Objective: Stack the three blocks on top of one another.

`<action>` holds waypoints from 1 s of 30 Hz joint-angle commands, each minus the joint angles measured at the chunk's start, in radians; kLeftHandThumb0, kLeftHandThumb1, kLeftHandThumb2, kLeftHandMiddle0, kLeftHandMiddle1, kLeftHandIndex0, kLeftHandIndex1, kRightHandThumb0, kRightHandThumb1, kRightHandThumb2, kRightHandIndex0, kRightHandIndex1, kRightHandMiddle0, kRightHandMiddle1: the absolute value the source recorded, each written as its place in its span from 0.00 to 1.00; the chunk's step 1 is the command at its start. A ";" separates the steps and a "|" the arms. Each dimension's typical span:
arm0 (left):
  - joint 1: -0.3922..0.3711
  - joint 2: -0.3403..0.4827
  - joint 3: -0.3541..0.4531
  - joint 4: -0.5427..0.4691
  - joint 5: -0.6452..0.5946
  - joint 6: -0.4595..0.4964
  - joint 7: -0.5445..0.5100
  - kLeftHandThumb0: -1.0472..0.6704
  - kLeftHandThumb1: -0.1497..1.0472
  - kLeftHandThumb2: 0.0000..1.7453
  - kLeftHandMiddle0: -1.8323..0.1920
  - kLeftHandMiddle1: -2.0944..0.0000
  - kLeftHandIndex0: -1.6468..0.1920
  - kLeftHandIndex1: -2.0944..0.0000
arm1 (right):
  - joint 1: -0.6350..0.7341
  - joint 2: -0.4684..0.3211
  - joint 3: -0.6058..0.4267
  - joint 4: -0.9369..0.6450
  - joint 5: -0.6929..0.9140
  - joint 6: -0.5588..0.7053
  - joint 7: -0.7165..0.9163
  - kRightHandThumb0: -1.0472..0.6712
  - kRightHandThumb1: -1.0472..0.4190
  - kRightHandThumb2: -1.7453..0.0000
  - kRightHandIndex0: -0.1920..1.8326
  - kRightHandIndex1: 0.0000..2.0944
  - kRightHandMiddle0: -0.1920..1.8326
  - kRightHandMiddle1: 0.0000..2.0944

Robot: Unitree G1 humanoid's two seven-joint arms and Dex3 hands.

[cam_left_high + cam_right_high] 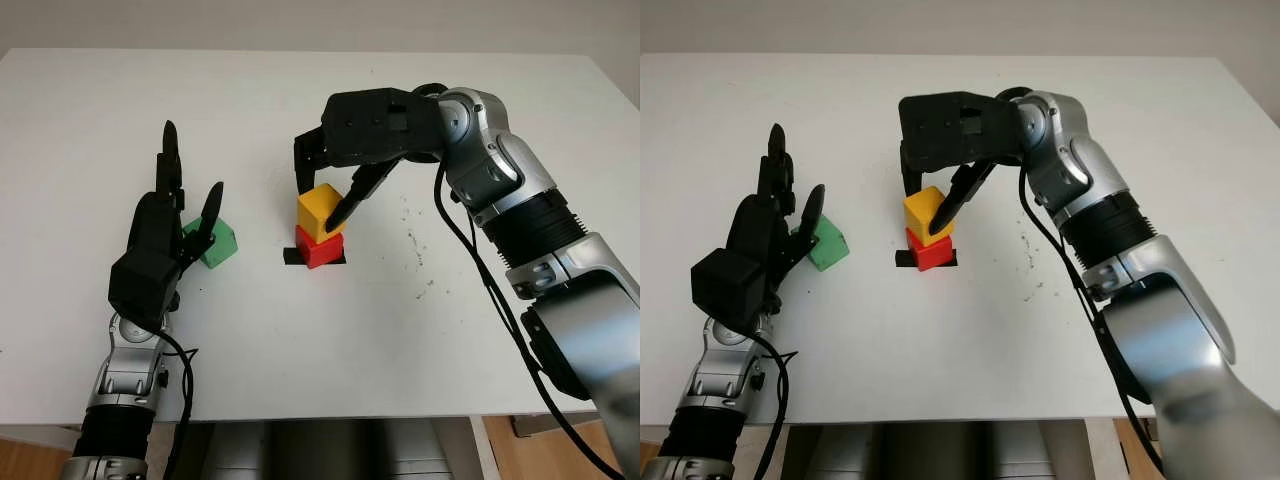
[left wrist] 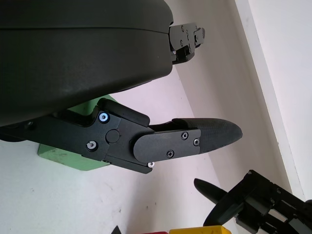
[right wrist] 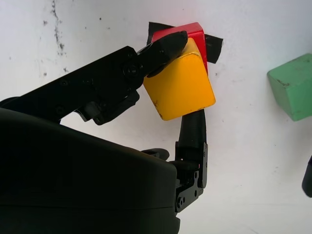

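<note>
A red block (image 1: 322, 250) sits on a black tape mark (image 1: 292, 257) near the table's middle. A yellow block (image 1: 319, 211) is tilted on top of it, and my right hand (image 1: 325, 195) is shut on the yellow block, one finger on each side (image 3: 163, 46). The green block (image 1: 218, 243) lies on the table to the left, apart from the other two. My left hand (image 1: 185, 205) is open just left of the green block, its fingers well above the table.
The white table (image 1: 330, 330) runs wide around the blocks. Small dark specks (image 1: 415, 245) mark its surface right of the red block. The right arm (image 1: 500, 190) crosses from the lower right, with a cable hanging under it.
</note>
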 commanded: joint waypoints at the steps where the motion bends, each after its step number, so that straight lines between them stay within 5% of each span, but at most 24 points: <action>1: 0.014 -0.001 -0.002 -0.019 0.005 0.003 0.004 0.16 1.00 0.30 0.99 0.97 0.99 0.97 | 0.016 -0.011 0.019 0.009 -0.012 -0.028 -0.001 0.34 0.09 0.97 0.29 0.04 0.21 0.70; 6: 0.015 -0.003 -0.001 -0.019 0.001 0.001 0.006 0.15 1.00 0.29 0.98 0.97 0.99 0.97 | 0.016 -0.013 0.015 0.006 -0.008 -0.049 0.016 0.29 0.12 0.97 0.21 0.01 0.14 0.44; 13: 0.009 0.000 -0.004 -0.007 0.003 -0.006 0.004 0.16 1.00 0.30 0.98 0.97 0.99 0.97 | 0.022 -0.022 -0.005 -0.001 0.023 -0.078 0.020 0.24 0.12 0.97 0.15 0.00 0.09 0.31; 18: 0.011 -0.001 -0.003 -0.018 0.008 0.007 0.009 0.15 1.00 0.30 0.98 0.97 0.99 0.97 | 0.005 -0.048 -0.021 -0.014 0.063 -0.084 0.088 0.15 0.12 0.97 0.02 0.00 0.01 0.04; 22: 0.016 -0.001 -0.001 -0.028 -0.006 0.014 -0.002 0.16 1.00 0.29 0.99 0.98 0.99 0.98 | 0.003 -0.093 -0.058 -0.106 0.087 -0.048 0.136 0.07 0.11 0.96 0.00 0.00 0.00 0.00; 30: 0.020 0.010 0.002 -0.034 0.002 0.023 0.000 0.15 1.00 0.29 0.99 0.97 0.99 0.97 | 0.088 -0.162 -0.291 -0.301 0.276 0.133 0.086 0.05 0.01 0.90 0.00 0.00 0.00 0.00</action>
